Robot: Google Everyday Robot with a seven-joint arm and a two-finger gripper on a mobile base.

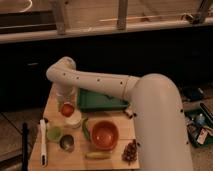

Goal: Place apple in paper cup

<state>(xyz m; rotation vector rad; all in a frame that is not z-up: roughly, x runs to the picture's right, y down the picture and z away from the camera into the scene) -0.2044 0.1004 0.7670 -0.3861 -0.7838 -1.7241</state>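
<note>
Your gripper (66,103): above the wooden table's (75,160) left side, directly over the small round red-orange apple (67,110); whether it grips is unclear. Apple: apparently just above the short white paper cup (75,120).

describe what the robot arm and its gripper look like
The arm is off-white and smooth, built from thick rounded tube sections with a bulbous joint at the bend. A row of small dark dots runs along the slimmer section, and the section nearest the camera is much bulkier. No cables show. The gripper is a narrower, pale piece at the arm's end, just above the apple.
</note>
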